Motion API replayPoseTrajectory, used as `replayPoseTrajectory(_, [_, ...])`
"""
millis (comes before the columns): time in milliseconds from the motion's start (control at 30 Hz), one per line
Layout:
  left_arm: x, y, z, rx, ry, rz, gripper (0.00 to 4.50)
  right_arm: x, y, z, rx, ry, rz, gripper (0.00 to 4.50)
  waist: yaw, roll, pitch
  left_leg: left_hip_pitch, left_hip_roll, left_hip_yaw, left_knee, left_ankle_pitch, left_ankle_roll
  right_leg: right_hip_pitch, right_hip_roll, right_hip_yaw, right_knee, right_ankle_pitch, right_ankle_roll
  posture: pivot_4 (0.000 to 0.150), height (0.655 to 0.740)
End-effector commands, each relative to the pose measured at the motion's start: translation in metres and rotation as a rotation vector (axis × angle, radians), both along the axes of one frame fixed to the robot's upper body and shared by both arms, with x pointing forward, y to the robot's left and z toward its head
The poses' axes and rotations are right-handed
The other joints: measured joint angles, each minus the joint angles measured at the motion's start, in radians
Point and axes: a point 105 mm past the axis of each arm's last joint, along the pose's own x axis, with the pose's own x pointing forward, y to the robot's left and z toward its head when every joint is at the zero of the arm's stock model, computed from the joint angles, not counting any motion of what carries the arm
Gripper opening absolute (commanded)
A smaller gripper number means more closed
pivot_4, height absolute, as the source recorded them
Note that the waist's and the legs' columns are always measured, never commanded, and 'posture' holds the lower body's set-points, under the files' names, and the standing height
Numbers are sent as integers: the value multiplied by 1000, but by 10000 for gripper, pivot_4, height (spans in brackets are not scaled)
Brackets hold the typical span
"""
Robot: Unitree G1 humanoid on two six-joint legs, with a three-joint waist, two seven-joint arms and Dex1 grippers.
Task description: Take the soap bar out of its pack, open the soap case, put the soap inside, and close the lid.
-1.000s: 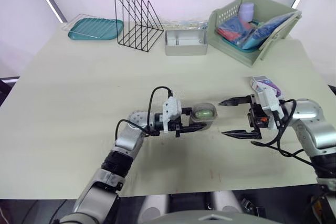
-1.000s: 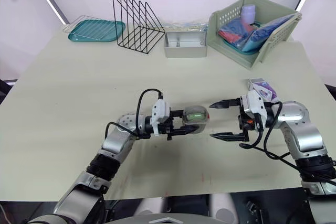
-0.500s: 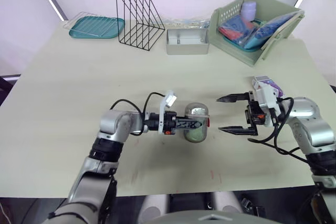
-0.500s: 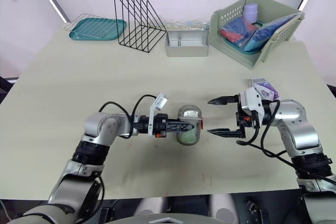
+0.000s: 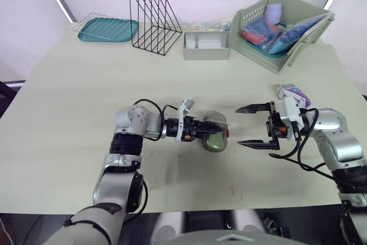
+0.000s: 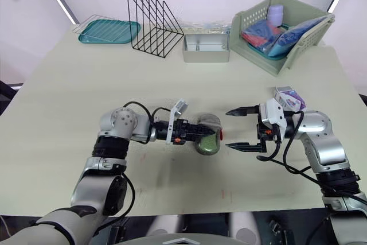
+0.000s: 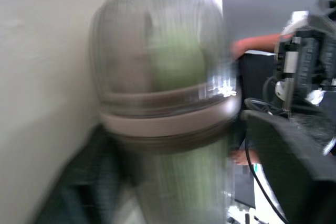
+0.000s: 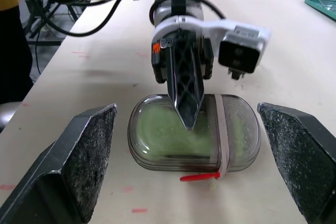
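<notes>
The clear soap case (image 5: 215, 132) with the green soap inside rests on the table near its middle, its halves together. My left gripper (image 5: 202, 129) is opening around it, one black finger (image 8: 184, 85) lying across its top. In the left wrist view the case (image 7: 168, 103) is close and blurred. My right gripper (image 5: 237, 126) hovers open just to the right of the case, its fingers (image 8: 89, 156) spread to either side of it and apart from it. The purple and white soap pack (image 5: 292, 92) lies behind my right wrist.
Along the far edge stand a teal tray (image 5: 106, 29), a black wire rack (image 5: 155, 15), a grey metal box (image 5: 206, 45) and a green basket (image 5: 304, 32) of packets. The front table edge (image 5: 189, 209) is a good way from the grippers.
My left arm has swung its elbow out and turned the case over in its grip, from upright down onto the table. The right gripper has stayed open and nearly still.
</notes>
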Motion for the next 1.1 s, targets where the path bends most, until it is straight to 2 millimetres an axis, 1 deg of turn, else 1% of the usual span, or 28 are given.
replayPoseTrajectory(33, [5, 20, -28, 168, 2, 67, 44582, 0, 1, 5, 9, -29, 3, 45000, -3, 0, 0, 0, 0, -1, 0, 0, 0, 0, 0, 0, 0, -2, 3, 1500, 7400])
replayPoseTrajectory(267, [0, 33, -26, 231, -148, 11, 44582, 1, 2, 4, 11, -24, -2, 45000, -12, 0, 0, 0, 2, 0, -1, 1, -1, -1, 2, 1, 1, 0, -1, 1500, 7400])
replayPoseTrajectory(367, [1, 44, -19, 257, -248, -4, 44582, 4, 1, 4, 12, -24, -12, 45000, -28, 0, 0, 0, 2, 0, -2, 1, -1, -2, 2, 1, 1, 0, -1, 1500, 7400])
replayPoseTrajectory(433, [6, 50, -11, 229, -315, 23, 44582, 6, -1, 4, 14, -24, -24, 45000, -33, 0, 0, 1, 3, 0, -4, 1, -1, -2, 3, 2, 1, 0, -1, 1500, 7400])
replayPoseTrajectory(533, [13, 63, -4, 265, -448, 44, 44582, 9, -3, 4, 26, -8, -47, 45000, -32, 0, 0, 0, 4, 0, -5, 1, -1, -3, 3, 2, 1, 0, -1, 1500, 7400])
replayPoseTrajectory(633, [12, 73, -4, 326, -600, 9, 44582, 11, -7, 4, 37, 11, -76, 45000, -32, 0, 1, 0, 4, 0, -5, 1, -1, -4, 3, 2, 1, 0, -2, 1500, 7400])
replayPoseTrajectory(800, [12, 81, 2, 370, -875, -43, 44582, 16, -13, -2, 29, 34, -124, 45000, -22, 0, 1, 0, 3, 0, -6, 1, -1, -5, 2, 3, 0, 0, -2, 1500, 7400])
replayPoseTrajectory(833, [14, 84, 3, 387, -964, -47, 44582, 18, -16, -4, 28, 38, -144, 45000, -21, 1, 1, -1, 3, 0, -6, 1, -1, -5, 1, 3, 0, 0, -2, 1500, 7400])
replayPoseTrajectory(967, [15, 91, 15, 359, -1194, -7, 44582, 25, -25, -9, 45, 43, -234, 45000, -11, 0, 2, -5, 3, 0, -6, 0, -1, -9, 0, 4, -1, 0, -2, 1500, 7400])
replayPoseTrajectory(1000, [16, 92, 17, 348, -1210, 16, 44582, 26, -26, -10, 42, 39, -247, 45000, -7, 0, 2, -7, 3, 0, -6, 0, -1, -12, 0, 4, -1, 0, -2, 1500, 7400])
replayPoseTrajectory(1033, [16, 95, 24, 327, -1244, 58, 44582, 27, -29, -13, 37, 36, -264, 45000, -3, 0, 2, -9, 3, 0, -6, 1, -1, -14, 0, 4, 0, 0, -2, 1500, 7400])
replayPoseTrajectory(1100, [14, 100, 31, 307, -1273, 108, 44582, 26, -32, -17, 29, 33, -286, 45000, -2, 0, 2, -18, 3, -1, -3, 1, -1, -23, 0, 4, 3, 1, -2, 1500, 7400])
